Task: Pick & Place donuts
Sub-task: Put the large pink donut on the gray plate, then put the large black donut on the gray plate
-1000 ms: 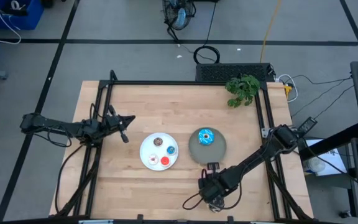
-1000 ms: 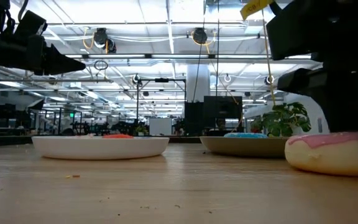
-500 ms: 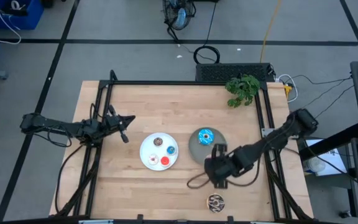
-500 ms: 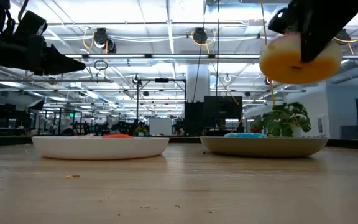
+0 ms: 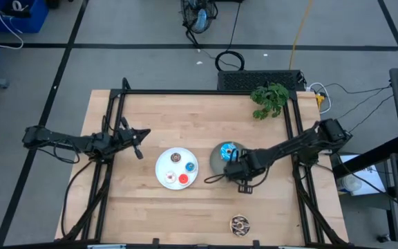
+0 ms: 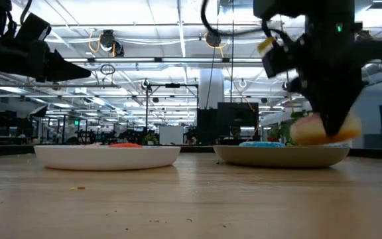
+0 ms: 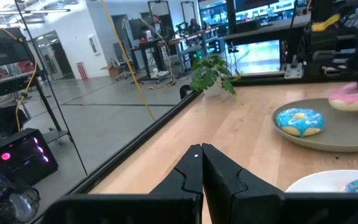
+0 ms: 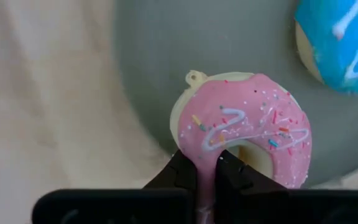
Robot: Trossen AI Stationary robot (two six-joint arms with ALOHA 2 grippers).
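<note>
High view: the right gripper (image 5: 235, 166) is over the near edge of the grey plate (image 5: 216, 163), at the middle of the table (image 5: 185, 111). Its fingers are closed on the rim of the pink donut (image 8: 244, 130). In the right wrist view the two dark fingers (image 8: 182, 171) pinch the pink icing at the donut's edge, and the donut hangs above the grey plate, close to the plate's border. The blue donut (image 5: 229, 151) lies on the same plate, just beside the pink one but apart from it.

In the low view the pink donut (image 6: 325, 129) is a little above the plate's rim (image 6: 280, 155), under the dark right gripper (image 6: 330, 99). I cannot tell if it touches the plate.

The white plate (image 5: 164, 178) stands just beside the grey plate, on its left in the high view. On it are four tiny donuts: a brown one (image 5: 175, 157), a blue one (image 5: 191, 167), a red one (image 5: 183, 179) and a white-pink one (image 5: 171, 178).

The brown donut with sprinkles (image 5: 239, 223) lies alone on the table near the front edge, well apart from both plates.

The left gripper (image 5: 137, 142) waits over the left part of the table, to the left of the white plate. Its fingers (image 7: 194, 168) are pressed together and hold nothing.

A green plant (image 5: 269, 99) stands at the far right corner of the table.
</note>
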